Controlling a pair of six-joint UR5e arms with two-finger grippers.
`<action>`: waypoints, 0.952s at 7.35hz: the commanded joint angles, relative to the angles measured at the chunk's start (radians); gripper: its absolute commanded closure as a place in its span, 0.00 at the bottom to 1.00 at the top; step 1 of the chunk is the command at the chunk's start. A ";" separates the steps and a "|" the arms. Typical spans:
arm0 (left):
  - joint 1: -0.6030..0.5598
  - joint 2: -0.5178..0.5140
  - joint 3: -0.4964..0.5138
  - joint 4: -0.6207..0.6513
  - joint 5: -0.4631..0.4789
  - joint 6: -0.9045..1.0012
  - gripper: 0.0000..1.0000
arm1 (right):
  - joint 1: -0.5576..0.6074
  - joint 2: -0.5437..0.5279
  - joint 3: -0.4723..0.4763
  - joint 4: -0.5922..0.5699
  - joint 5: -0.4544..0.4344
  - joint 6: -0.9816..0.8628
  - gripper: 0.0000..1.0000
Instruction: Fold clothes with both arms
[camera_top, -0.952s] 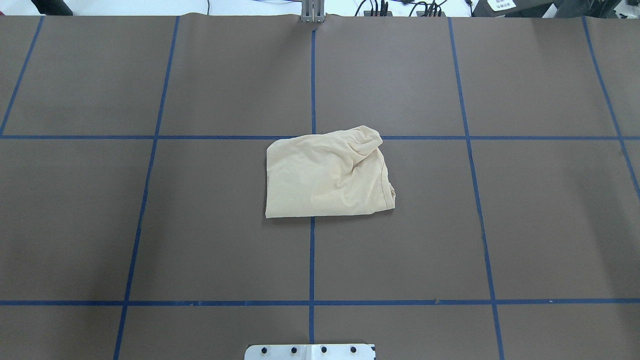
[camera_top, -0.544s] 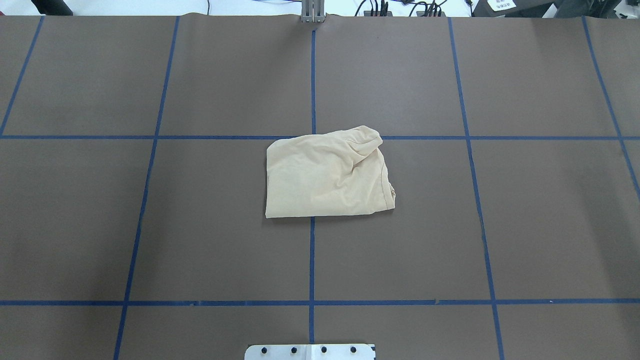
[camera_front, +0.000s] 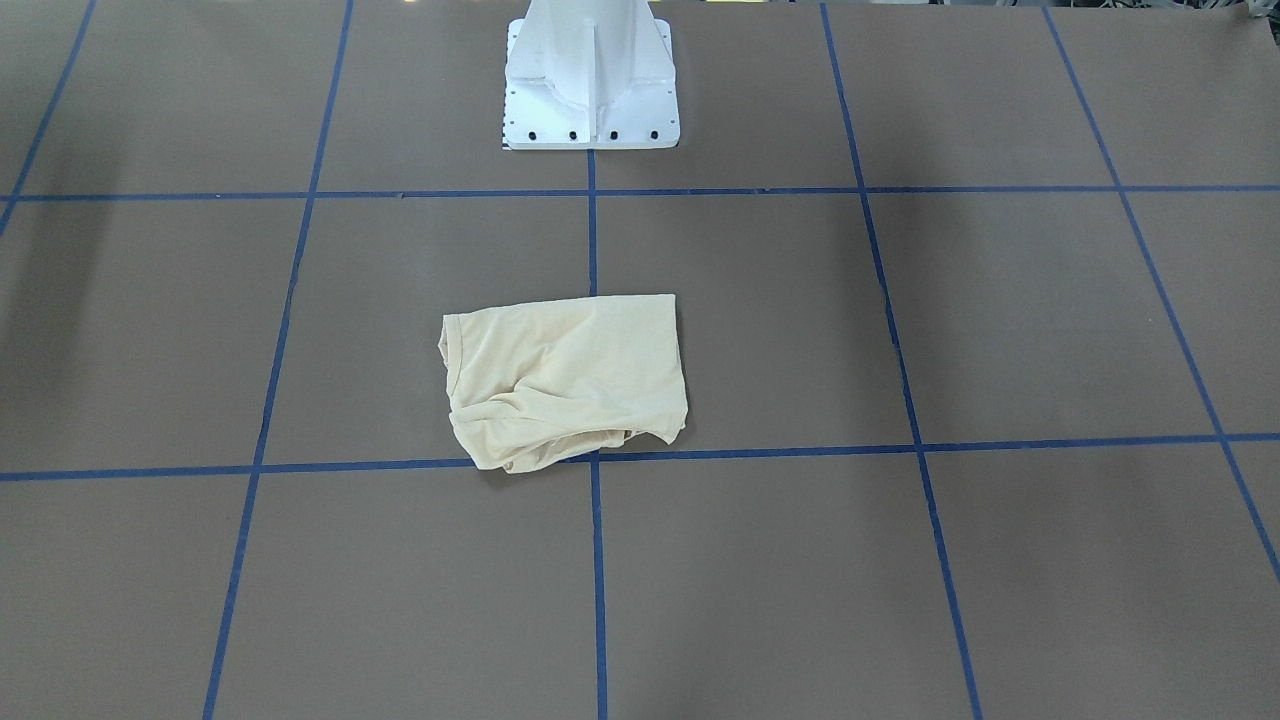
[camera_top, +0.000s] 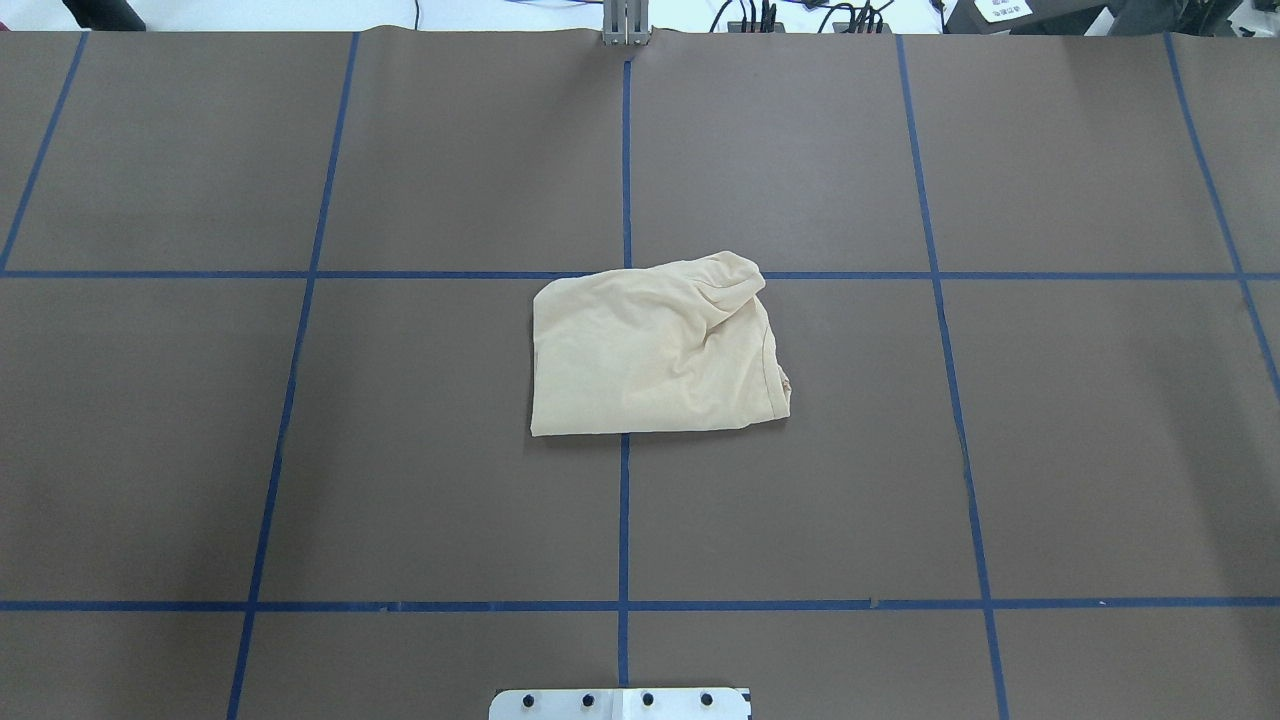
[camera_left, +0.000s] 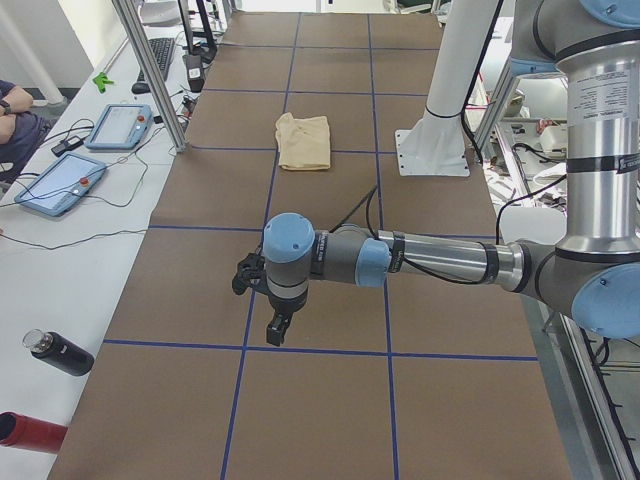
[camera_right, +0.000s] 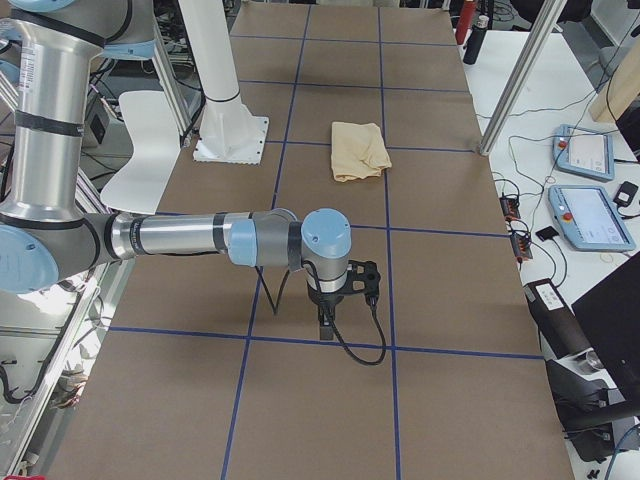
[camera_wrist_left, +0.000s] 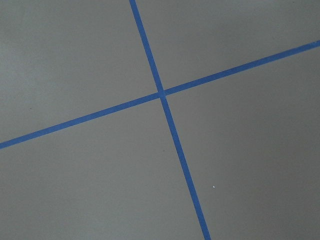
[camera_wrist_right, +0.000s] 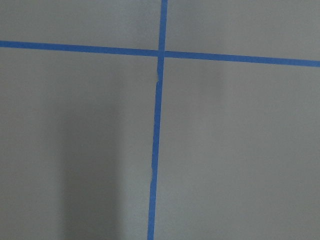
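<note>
The pale yellow shirt (camera_top: 655, 350) lies folded into a rough rectangle at the middle of the brown table, plain side up, its print and label hidden. It also shows in the front-facing view (camera_front: 565, 380), the left view (camera_left: 303, 141) and the right view (camera_right: 360, 150). My left gripper (camera_left: 276, 328) shows only in the left view, far from the shirt over bare table; I cannot tell if it is open. My right gripper (camera_right: 326, 325) shows only in the right view, also far from the shirt; I cannot tell if it is open.
Blue tape lines (camera_top: 624, 520) divide the brown table (camera_top: 400, 480) into squares. The white base pedestal (camera_front: 590, 80) stands at the robot's edge. Teach pendants (camera_left: 60, 185) and bottles (camera_left: 60, 352) lie on the operators' side. A metal post (camera_right: 510, 90) stands by the table.
</note>
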 joint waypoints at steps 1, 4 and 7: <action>0.000 0.001 -0.004 0.000 0.002 0.000 0.00 | 0.000 -0.001 0.000 0.000 0.001 0.000 0.00; -0.002 0.001 -0.013 0.002 0.000 0.000 0.00 | 0.000 -0.001 0.000 0.001 0.001 0.000 0.00; -0.002 0.003 -0.015 0.003 0.000 0.000 0.00 | 0.000 -0.001 0.001 0.001 0.001 0.000 0.00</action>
